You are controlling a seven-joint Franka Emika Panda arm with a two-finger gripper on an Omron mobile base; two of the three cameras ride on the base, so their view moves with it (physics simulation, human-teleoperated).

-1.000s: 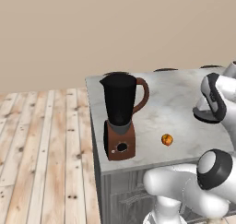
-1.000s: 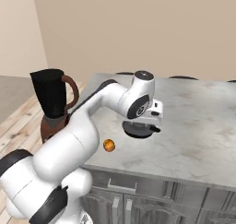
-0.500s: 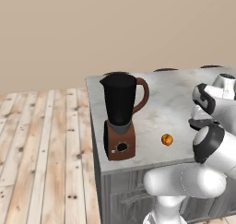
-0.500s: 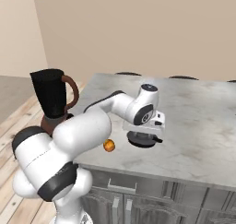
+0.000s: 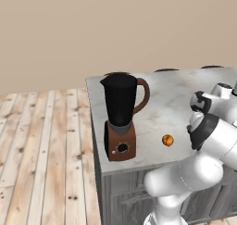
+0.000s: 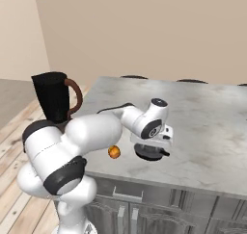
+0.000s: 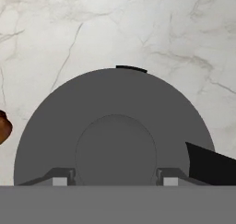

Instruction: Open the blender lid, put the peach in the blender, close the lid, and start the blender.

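The blender [image 5: 121,115] [image 6: 55,100] stands at the counter's near left corner, a black jar with a brown handle on a reddish-brown base, its top open. My gripper [image 6: 152,142] [image 7: 112,180] is shut on the raised knob of the blender lid [image 6: 149,154] [image 7: 115,98], a dark grey disc held flat and low at the counter surface; I cannot tell whether it touches. Both fingertips [image 7: 60,180] show beside the knob, one on each side. The peach [image 5: 168,140] [image 6: 114,152] [image 7: 2,126] lies on the counter between blender and lid, close to the front edge.
The grey marble counter [image 5: 176,94] [image 6: 212,117] stretches back and right of the lid. Dark rounded shapes [image 5: 165,70] line its far edge. A wooden plank floor [image 5: 41,150] lies to the left, beyond the counter's side edge.
The arm has come down and toward the counter's front edge with the lid in its grip. Blender and peach have stayed where they were.
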